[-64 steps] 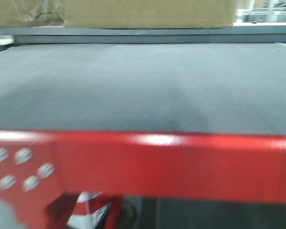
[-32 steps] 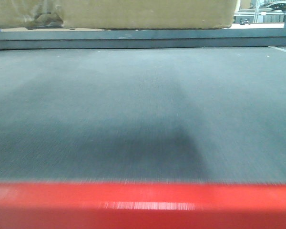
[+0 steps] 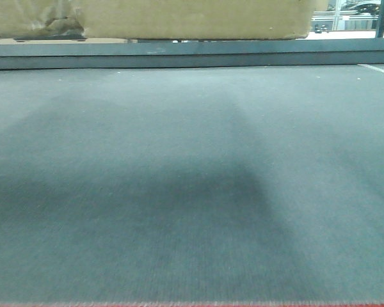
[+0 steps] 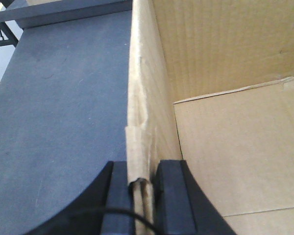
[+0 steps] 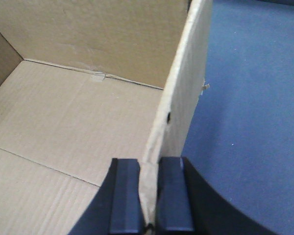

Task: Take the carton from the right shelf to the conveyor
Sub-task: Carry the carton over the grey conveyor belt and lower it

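We show the left gripper (image 4: pixel 142 172) pinching the open carton's (image 4: pixel 235 147) left wall and the right gripper (image 5: pixel 149 169) pinching its right wall, with the carton over the belt (image 4: pixel 63 122), contact not discernible.

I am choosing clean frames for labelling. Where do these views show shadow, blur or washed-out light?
Front view: a broad dark shadow lies across the conveyor; the top right corner is washed out. Left wrist view: the carton wall is fairly sharp; the left gripper clamped on it is dark. Right wrist view: even light, slightly soft; the right gripper is nearly black.
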Robot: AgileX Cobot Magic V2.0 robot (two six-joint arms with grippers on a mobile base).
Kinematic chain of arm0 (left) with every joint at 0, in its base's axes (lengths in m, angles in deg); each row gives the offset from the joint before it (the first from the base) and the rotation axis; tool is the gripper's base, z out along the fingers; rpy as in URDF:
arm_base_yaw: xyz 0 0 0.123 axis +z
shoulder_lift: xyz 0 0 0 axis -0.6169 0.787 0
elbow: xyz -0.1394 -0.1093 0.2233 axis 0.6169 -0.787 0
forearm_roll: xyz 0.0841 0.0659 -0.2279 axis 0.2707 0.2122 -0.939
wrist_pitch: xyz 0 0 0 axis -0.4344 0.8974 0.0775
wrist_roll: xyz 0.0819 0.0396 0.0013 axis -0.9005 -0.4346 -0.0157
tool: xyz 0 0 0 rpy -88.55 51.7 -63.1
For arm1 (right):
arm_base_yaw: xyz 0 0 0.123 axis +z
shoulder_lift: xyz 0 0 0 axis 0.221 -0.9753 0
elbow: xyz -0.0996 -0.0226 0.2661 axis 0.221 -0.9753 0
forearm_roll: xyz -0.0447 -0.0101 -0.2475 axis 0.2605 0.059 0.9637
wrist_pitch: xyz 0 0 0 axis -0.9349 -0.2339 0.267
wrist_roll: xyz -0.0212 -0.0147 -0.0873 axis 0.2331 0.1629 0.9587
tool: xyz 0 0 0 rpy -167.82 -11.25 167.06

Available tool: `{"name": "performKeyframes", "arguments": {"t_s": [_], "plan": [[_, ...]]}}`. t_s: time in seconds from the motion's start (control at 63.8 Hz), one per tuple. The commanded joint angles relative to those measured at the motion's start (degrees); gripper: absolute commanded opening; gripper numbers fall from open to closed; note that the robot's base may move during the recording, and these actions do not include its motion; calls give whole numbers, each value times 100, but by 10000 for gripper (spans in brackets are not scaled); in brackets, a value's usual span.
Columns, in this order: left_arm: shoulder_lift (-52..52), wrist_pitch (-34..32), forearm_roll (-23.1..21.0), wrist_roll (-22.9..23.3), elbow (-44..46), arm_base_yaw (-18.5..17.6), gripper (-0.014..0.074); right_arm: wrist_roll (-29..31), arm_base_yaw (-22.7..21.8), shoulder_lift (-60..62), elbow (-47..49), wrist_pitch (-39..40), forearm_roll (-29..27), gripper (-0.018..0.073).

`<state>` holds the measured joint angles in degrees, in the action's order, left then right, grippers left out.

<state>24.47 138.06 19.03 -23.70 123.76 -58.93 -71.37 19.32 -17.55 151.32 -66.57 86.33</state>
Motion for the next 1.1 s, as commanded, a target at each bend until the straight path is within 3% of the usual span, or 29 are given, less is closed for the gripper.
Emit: {"name": "performKeyframes", "arguments": {"t_s": [0.0, 1.082], "plan": [[-44, 234, 1093, -67, 16, 87, -9, 94, -51, 139, 44, -44, 334, -69], [-44, 236, 1093, -67, 16, 87, -9, 94, -51, 139, 44, -44, 334, -69]]}}
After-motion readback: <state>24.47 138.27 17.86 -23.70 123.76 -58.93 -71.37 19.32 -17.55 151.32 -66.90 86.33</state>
